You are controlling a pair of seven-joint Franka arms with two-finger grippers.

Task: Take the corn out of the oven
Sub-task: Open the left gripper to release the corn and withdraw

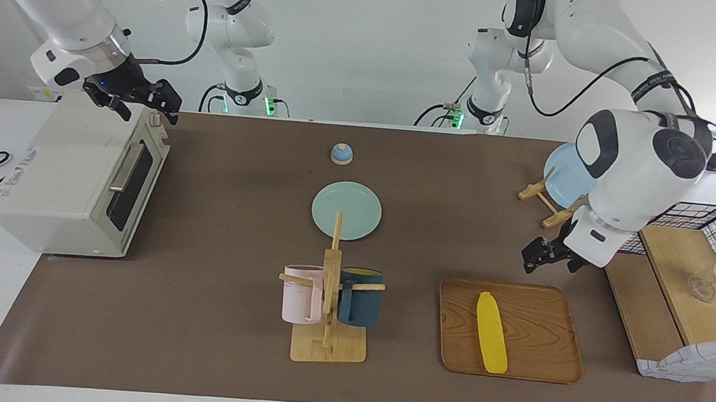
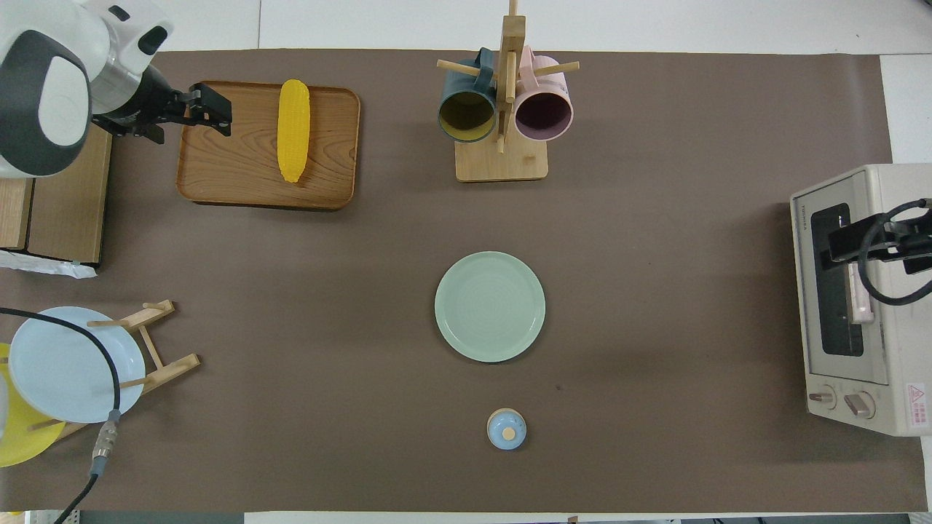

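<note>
Corn [image 1: 491, 332] on tray [image 1: 543, 362]; left end effector [image 1: 539, 252] raised (seemingly open), empty.

We have two high, distant cameras. One faces the robots across the desk [image 1: 193, 341], sloping down; the other looks straight down from above the desk's middle. Both take in the whole desk around the green plate [image 1: 346, 210], half a turn apart.

The corn [image 2: 293, 131] is seen lying on the wooden tray [image 2: 218, 167], untouched. The left tool [image 2: 207, 109] is held open over the tray's edge, apart from the cob. The oven [image 2: 859, 306] is shut, with the right tool [image 2: 848, 244] held open over its door.
</note>
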